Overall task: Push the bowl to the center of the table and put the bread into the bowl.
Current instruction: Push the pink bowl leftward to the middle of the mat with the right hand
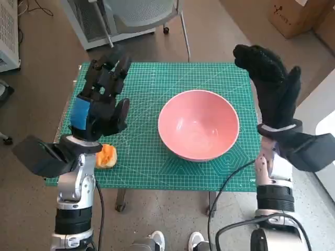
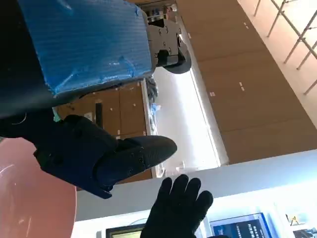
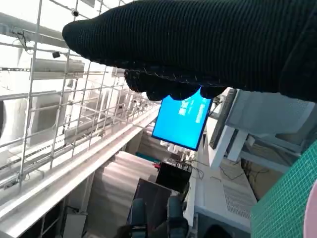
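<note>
The pink bowl is seen upright on the green cutting mat, mouth up, a little to the right of the mat's middle. As a round thing it has no long axis and points nowhere but upward. The bread, an orange-brown lump, lies near the mat's front left corner, just beside and partly hidden under the left wrist; because so little of it is shown, its long axis cannot be told with any certainty.

The left hand is held raised over the left part of the mat with its fingers spread and nothing in them. The right hand is likewise lifted at the right edge of the table, fingers wide apart and empty, well apart from the bowl's rim.

Neither hand is touching anything, so the pushing step is judged to be either barely needed or nearly finished: only a small nudge leftward would be called for, given by the right hand's palm laid flat against the bowl's right wall, low enough that the bowl is slid and not tipped. After that, the bread would have to be grasped by the left hand, lifted clear of the mat and released over the bowl.
</note>
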